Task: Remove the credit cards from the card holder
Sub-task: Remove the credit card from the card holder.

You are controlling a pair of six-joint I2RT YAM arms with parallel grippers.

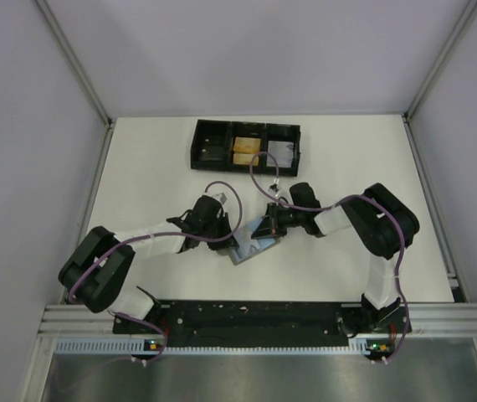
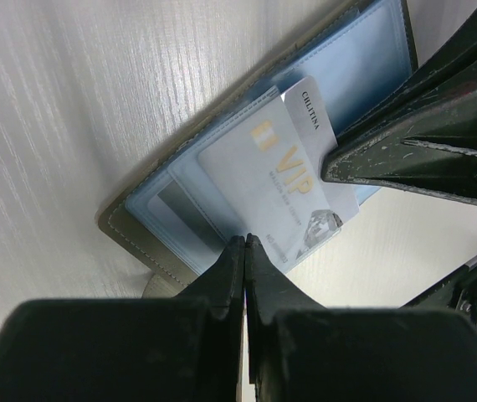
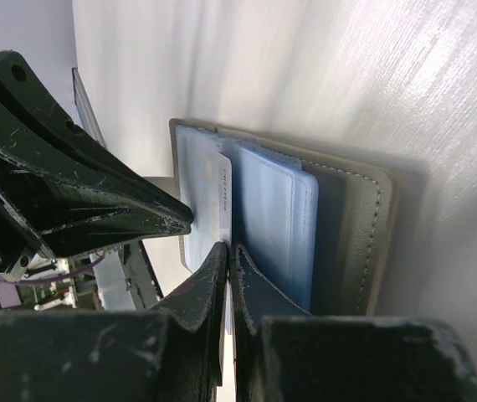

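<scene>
The grey card holder (image 1: pixel 247 252) lies open on the table between both grippers, its light blue sleeves up (image 2: pixel 180 209) (image 3: pixel 272 209). A whitish credit card (image 2: pixel 276 163) with gold "VIP" lettering sticks partway out of a sleeve. My right gripper (image 3: pixel 228 248) is shut on that card's edge (image 3: pixel 221 188); it also shows in the left wrist view (image 2: pixel 330 163) and from above (image 1: pixel 264 236). My left gripper (image 2: pixel 245 241) is shut with nothing between its fingers, tips down on the holder's blue sleeve beside the card (image 1: pixel 228 243) (image 3: pixel 184 219).
A black three-compartment tray (image 1: pixel 198 144) stands at the back of the table. Its middle compartment holds orange-yellow pieces (image 1: pixel 244 149); its right one holds a pale grey card (image 1: pixel 279 152). Metal frame posts and grey walls bound the table.
</scene>
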